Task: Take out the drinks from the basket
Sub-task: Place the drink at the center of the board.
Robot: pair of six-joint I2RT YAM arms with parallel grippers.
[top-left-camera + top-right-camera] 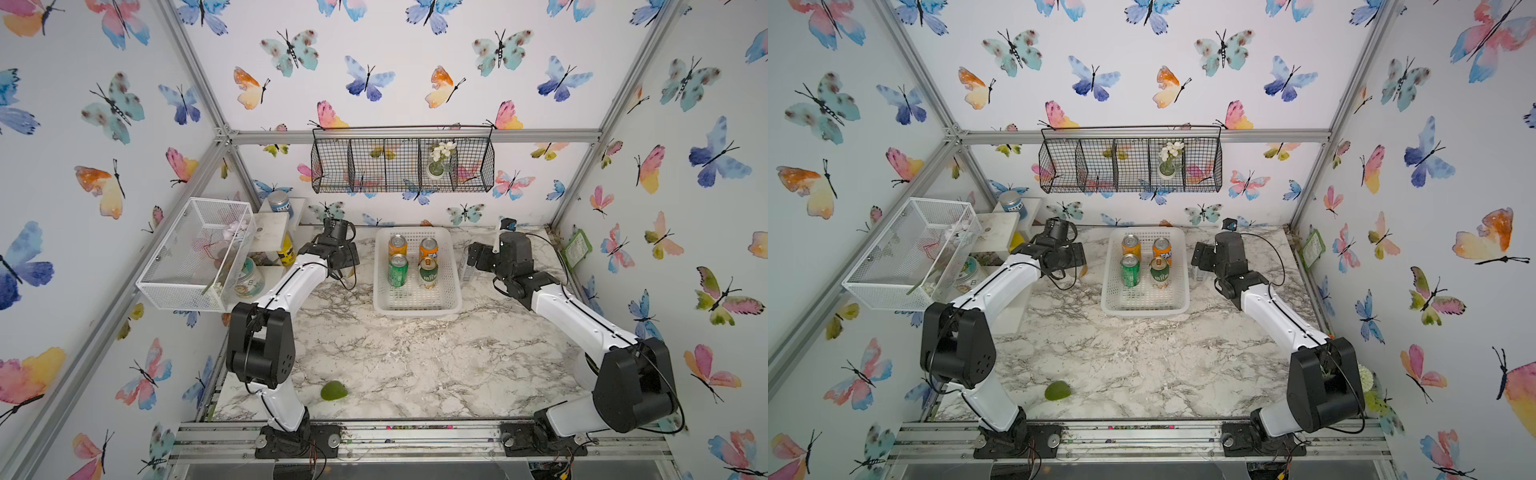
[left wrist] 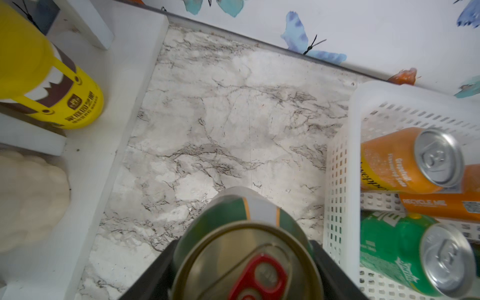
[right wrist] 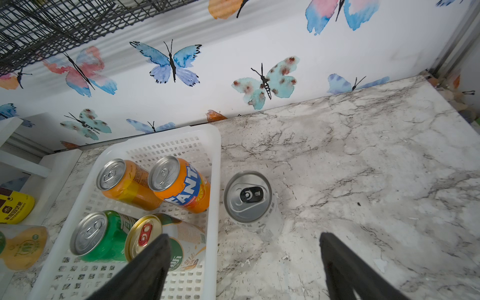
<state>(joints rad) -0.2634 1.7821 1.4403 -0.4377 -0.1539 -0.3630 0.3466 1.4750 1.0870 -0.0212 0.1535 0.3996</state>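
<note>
The white perforated basket (image 1: pixel 417 311) sits on the marble table (image 1: pixel 415 365) and holds four upright cans. At its far end stand an orange Schweppes can (image 1: pixel 397 245) and, beside it, an orange Fanta can (image 1: pixel 428 249). In front of these, about the basket's middle, are a green Sprite can (image 1: pixel 398 270) and a green-and-white can with a gold top (image 1: pixel 428 273). The near end of the basket has no cans.

The left gripper (image 2: pixel 244 270) is outside the basket, just off its left wall. Its fingers are clamped on a second gold-topped green-and-white can (image 2: pixel 241 220), which is upright over the marble. Whether the base of this can touches the table cannot be told.

The right gripper (image 3: pixel 244 237) hangs just off the basket's right wall with its fingers (image 3: pixel 153 259) spread wide and nothing between them. Below it a slim silver can (image 3: pixel 248 197) stands upright on the marble, just beside that wall and clear of the fingers.

Beyond the basket's left side, a yellow bottle (image 2: pixel 52 85) stands on a white shelf (image 2: pixel 135 78).
</note>
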